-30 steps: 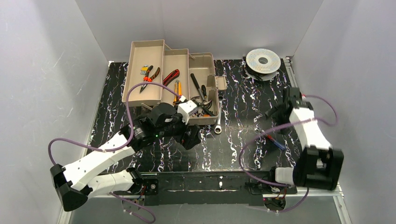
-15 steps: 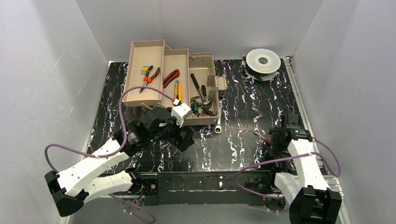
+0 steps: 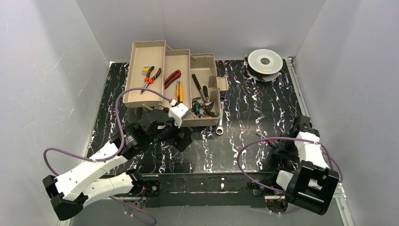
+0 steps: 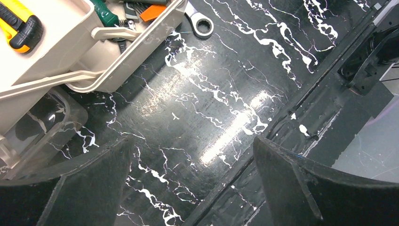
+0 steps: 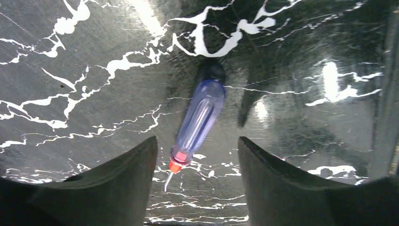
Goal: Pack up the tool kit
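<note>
Right pincer (image 5: 196,146) spread astride blue clear-handled screwdriver (image 5: 200,117) on black marbled table (image 5: 70,94); centre on handle, then squeeze. Left pincer (image 4: 190,146) spread too.

No text, label, brand, number or sign can be read in any of the views. Whatever print may be carried by the toolbox (image 3: 139,92), the yellow knife (image 4: 21,21), the blue-handled screwdriver (image 5: 200,117) or the wire spool (image 3: 265,60) is too small or too blurred to be made out.
</note>
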Robot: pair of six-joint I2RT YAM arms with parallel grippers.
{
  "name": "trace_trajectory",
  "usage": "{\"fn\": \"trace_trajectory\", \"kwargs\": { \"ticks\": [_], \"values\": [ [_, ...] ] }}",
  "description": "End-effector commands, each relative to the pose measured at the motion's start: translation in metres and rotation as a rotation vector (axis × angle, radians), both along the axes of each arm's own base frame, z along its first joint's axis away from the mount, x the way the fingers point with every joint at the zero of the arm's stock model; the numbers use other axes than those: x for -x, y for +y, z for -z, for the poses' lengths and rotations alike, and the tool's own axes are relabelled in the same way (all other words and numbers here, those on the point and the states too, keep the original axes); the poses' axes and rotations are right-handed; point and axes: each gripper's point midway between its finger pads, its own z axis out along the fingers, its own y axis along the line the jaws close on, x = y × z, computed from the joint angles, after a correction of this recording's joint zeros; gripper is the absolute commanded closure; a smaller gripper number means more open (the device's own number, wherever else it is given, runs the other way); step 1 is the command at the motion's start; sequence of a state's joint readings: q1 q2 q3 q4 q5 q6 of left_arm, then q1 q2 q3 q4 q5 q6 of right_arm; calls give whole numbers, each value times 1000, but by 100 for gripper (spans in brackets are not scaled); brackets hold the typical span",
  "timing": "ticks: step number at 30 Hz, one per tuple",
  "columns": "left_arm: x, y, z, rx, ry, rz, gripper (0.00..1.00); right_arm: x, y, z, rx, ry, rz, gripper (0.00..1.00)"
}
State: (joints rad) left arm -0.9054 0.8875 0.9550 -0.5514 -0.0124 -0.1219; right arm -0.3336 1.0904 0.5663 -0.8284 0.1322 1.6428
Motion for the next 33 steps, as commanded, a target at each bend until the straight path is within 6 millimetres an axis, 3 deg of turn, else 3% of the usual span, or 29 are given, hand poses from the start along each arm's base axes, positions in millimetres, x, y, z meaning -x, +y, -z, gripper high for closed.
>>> {"fn": "trace_trajectory", "kwargs": {
  "ticks": [1, 4, 5, 6, 7, 9, 12, 15, 18, 21, 23, 27, 30, 33],
  "values": [
    [-1, 7, 1, -24, -18, -12, 2, -8, -4, 9, -10, -32, 67, 34],
    [-3, 8, 2, -33, -24, -20, 2, -10, -4, 17, -32, -24, 89, 46],
    [-4, 10, 3, -40, -28, -27, 2, -11, -4, 18, -43, -22, 89, 64],
    [-6, 11, 3, -47, -32, -34, 2, -10, -3, 19, -54, -6, 89, 88],
    [-7, 12, 3, -51, -37, -42, 2, -10, -1, 18, -68, 9, 94, 98],
    [-9, 16, 4, -64, -45, -56, 2, -18, -3, 10, -64, 2, 40, 99],
    [-12, 19, 3, -73, -62, -76, 2, -40, -17, -22, 22, -79, -69, 99],
    [-14, 22, 1, -75, -76, -91, 2, -88, -21, -61, 112, -312, -313, 99],
    [-15, 25, -3, -67, -98, -102, 2, -141, -5, -115, 210, -599, -603, 99],
    [-20, 32, -8, -63, -131, -135, 2, -181, 23, -164, 310, -704, -864, 99],
    [-24, 37, -11, -63, -156, -169, 2, -203, 60, -192, 323, -748, -1073, 99],
    [-32, 55, -23, -51, -216, -278, 2, -239, 153, -248, 295, -956, -1414, 99],
    [-38, 73, -36, -32, -280, -368, 2, -251, 206, -261, 280, -987, -1599, 99],
    [-43, 89, -42, -38, -323, -443, 2, -265, 246, -248, 242, -936, -1719, 99]
  ]
}}
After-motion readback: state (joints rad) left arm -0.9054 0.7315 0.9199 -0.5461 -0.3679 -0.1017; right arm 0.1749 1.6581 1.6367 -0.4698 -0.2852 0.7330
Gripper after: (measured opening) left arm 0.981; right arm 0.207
